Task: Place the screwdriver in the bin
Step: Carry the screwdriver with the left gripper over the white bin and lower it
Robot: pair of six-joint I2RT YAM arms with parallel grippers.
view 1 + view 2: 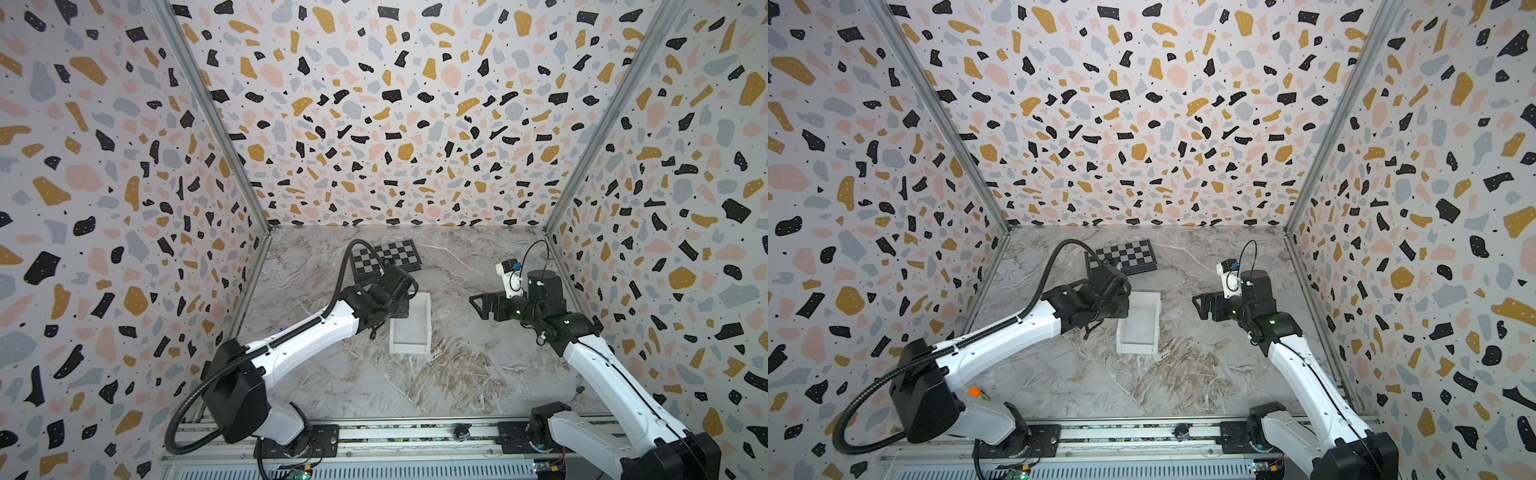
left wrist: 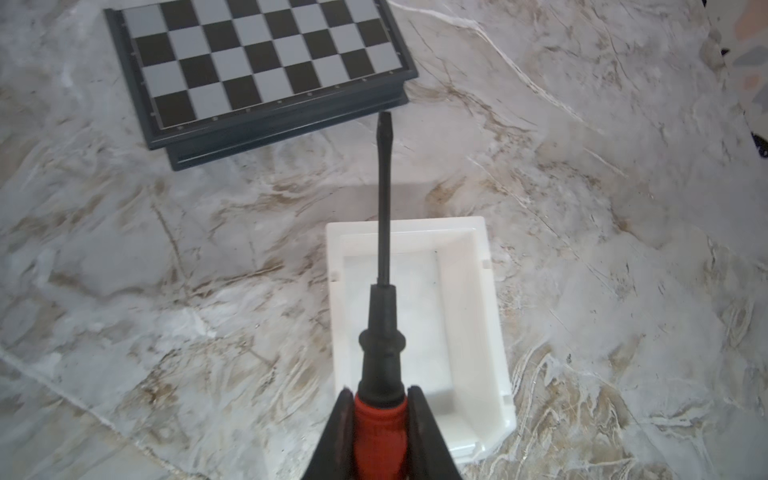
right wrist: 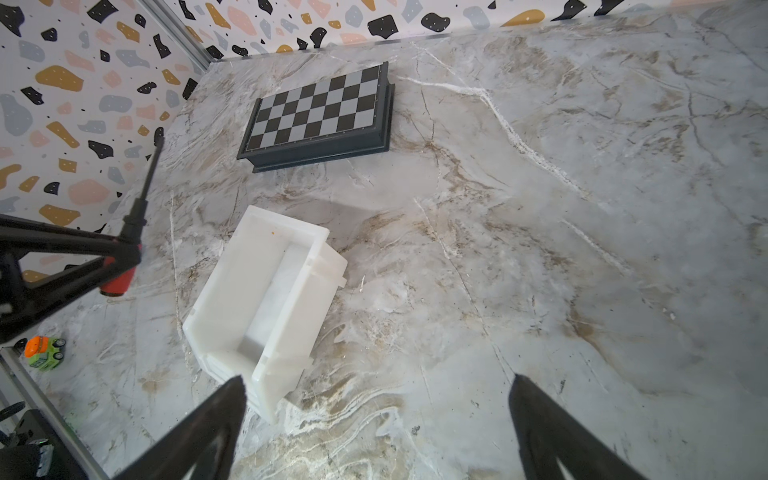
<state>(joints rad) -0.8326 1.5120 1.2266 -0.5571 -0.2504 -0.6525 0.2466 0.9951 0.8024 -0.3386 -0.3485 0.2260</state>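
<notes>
Left end effector (image 2: 380,394): both black fingers pressed onto the red-orange handle of a small screwdriver (image 2: 381,332) w/ black collar and thin black shaft, pinching it tight. Tool is up in the air, resting in nothing; shaft points away from the wrist, toward the chessboard side. In the left wrist view the handle overlaps the floor of the shallow white rectangular plastic bin (image 2: 469,324), which lies flat on the bench. In both top views this end effector sits over the bin's far-left corner. Beyond the bin and apart from it: black-and-grey checkered chessboard (image 2: 266,62) on a dark frame, near the back wall.

Right end effector (image 3: 378,379): fingers spread wide, holding nothing, above the bench to the bin's right, well apart from it.

Surface: grey-beige marble-look bench (image 1: 457,374) w/ white veins. Room: three walls (image 1: 374,124) in terrazzo print (black, ochre, pink, grey chips), metal strips in the corners, slotted metal rail (image 1: 395,440) along the front carrying both arms.

View diffs: in both top views the left wrist hides the screwdriver; only the wrist views show it. Right wrist view gives it side-on, tip tilted up. That view also shows a small green-and-orange toy truck (image 3: 43,353) near the bench's front-left edge; in a top view the toy truck (image 1: 974,392) is only an orange speck past the left arm.
</notes>
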